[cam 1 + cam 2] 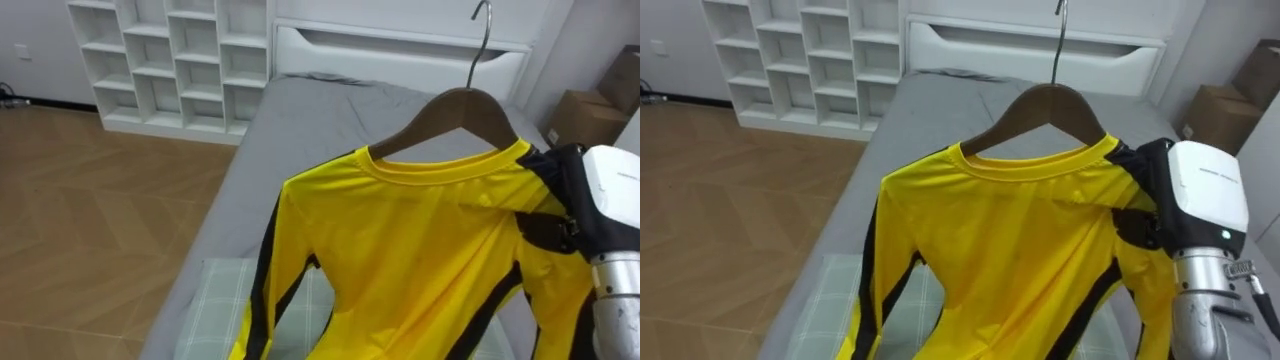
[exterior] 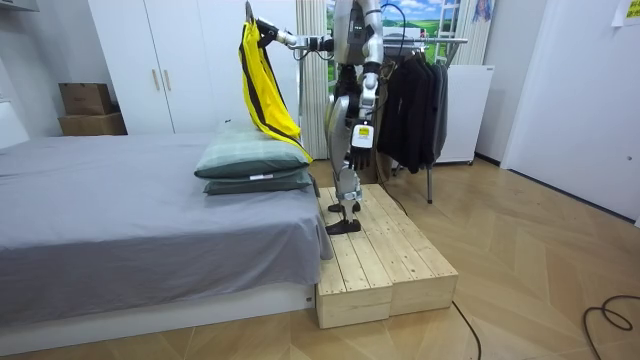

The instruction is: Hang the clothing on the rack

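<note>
Your robot stands on a wooden platform beside the grey bed. Its right hand is held high and clasped round one shoulder of a yellow shirt with black stripes. The shirt sits on a wooden hanger, above the stacked pillows. The left hand hangs by its side; it is fully open.

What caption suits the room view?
Robot on a wooden platform beside the bed, right hand holding a yellow shirt on its hanger.
</note>
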Robot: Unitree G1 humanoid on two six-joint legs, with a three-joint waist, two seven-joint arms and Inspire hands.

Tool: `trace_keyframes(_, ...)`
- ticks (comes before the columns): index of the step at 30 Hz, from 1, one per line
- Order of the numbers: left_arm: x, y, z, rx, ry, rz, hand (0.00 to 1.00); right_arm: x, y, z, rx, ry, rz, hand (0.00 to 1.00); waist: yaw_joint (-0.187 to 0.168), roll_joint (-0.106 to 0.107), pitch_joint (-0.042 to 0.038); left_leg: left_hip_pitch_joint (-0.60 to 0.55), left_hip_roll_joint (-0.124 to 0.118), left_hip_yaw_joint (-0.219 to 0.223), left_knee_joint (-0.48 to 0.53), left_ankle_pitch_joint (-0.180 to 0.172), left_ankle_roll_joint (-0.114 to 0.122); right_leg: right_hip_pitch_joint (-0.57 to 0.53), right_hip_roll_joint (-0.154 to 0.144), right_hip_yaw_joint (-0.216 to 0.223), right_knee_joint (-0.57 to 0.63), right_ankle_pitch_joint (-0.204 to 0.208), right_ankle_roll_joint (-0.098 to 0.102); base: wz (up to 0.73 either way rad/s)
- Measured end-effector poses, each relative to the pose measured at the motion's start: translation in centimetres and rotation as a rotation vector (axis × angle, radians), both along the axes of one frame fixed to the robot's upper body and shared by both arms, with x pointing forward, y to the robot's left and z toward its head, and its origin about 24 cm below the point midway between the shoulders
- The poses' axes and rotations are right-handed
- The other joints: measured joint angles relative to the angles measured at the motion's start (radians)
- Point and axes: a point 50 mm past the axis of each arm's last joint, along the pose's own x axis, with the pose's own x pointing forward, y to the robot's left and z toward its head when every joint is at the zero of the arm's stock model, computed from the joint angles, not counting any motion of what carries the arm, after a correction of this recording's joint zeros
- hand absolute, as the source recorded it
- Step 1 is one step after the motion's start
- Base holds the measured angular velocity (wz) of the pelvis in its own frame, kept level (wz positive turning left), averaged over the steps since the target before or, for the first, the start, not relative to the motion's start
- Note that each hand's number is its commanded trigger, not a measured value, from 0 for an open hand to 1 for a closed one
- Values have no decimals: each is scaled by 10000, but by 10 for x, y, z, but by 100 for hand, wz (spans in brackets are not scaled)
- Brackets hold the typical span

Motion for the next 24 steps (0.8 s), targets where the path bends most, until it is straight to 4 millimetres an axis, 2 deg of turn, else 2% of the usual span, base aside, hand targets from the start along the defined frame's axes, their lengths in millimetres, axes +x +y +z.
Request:
trace_keyframes(8, 3, -6, -2, -379, -264, 1127, 0, -3, 2, 2, 23, -211, 176, 100, -73, -35, 29, 40, 11, 66, -102, -5, -6, 4, 0, 95, 8, 0, -2, -3)
trace_keyframes(15, -4, -14, -5, -467, -112, 1238, 0, -19, 5, 0, -9, -242, 349, 100, -258, 36, 83, -36, 70, 278, 216, -307, 81, -97, -8, 223, 242, 5, 4, -7)
trace_keyframes(18, 0, -15, -6, -469, -181, 1181, 0, -23, 5, -5, 5, -78, 412, 100, -247, 48, 83, -42, 262, 779, 286, -413, 122, -508, 8, 646, 547, 11, 15, -51)
trace_keyframes(21, -1, -13, -5, -336, -177, 1185, 0, -23, 6, -6, 24, -6, 436, 100, -257, 53, 91, 88, 461, 1629, 283, -537, 153, -933, -10, 659, 914, 40, 24, -86)
trace_keyframes(22, -1, -12, -5, -220, -190, 1203, 0, -23, 6, -7, 54, 80, 443, 100, -166, 53, 91, 238, 568, 2129, 227, -606, 153, -1100, -24, 556, 1058, 94, 18, -114)
trace_keyframes(23, -1, -12, -5, -184, -193, 1207, 0, -24, 7, -8, 50, 105, 445, 100, -139, 50, 90, 312, 630, 2393, 208, -648, 150, -1174, -55, 336, 1099, 128, 5, -136)
trace_keyframes(24, 1, -11, -5, -158, -238, 1207, 0, -25, 7, -10, 89, 178, 424, 100, -28, 69, 93, 452, 768, 2964, 192, -735, 138, -1318, -151, -302, 1144, 243, -30, -148)
